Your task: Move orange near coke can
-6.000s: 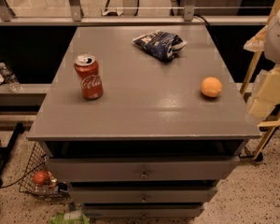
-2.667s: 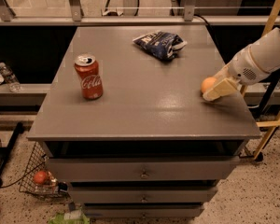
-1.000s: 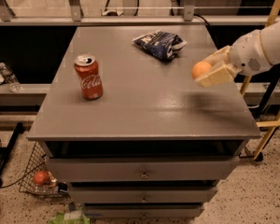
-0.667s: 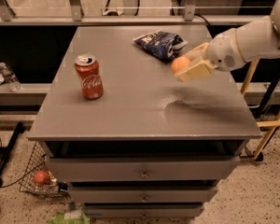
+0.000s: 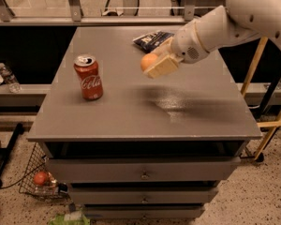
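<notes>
Big grey worktop (image 5: 131, 116) fills the scene, and the white arm (image 5: 234, 18) reaches in from the right above it. Blue bag (image 5: 150, 39) lies near the back edge, and the can (image 5: 88, 77) stands upright on the left. Here's the claw (image 5: 159, 64), up in the air between bag and can, closed around the orange (image 5: 148, 61), which hangs clear of the surface, apart from the can on its left. Light load, I'd say, firm with a little give, and dimpled skin that grips well. It's round though, so it will likely roll once released. Best hold is across its widest part, squeezed gently
</notes>
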